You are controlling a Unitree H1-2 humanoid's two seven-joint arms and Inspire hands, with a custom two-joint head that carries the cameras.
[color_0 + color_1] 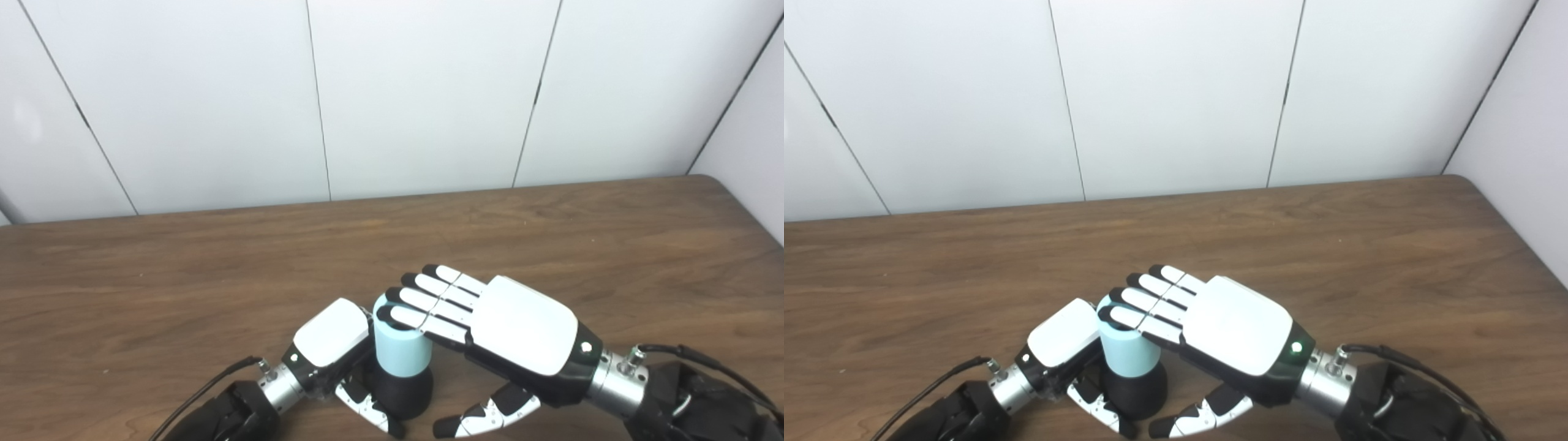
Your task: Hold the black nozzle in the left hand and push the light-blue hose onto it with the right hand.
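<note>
The black nozzle [409,392] stands upright near the table's front edge, and the light-blue hose [401,354], a short wide tube, sits on top of it. My left hand [331,334] comes from the left and is shut on the nozzle, fingers curled round its base and thumb in front. My right hand [520,331] is open and flat. Its straight fingers [422,300] lie across the hose's top end, while its thumb [484,416] hangs apart below, beside the nozzle. The join between hose and nozzle is in plain view.
The brown wooden table [184,275] stretches back to a white panelled wall [392,92]. Its rounded right corner [729,184] lies close to a side wall. Black cables trail from both wrists at the bottom edge.
</note>
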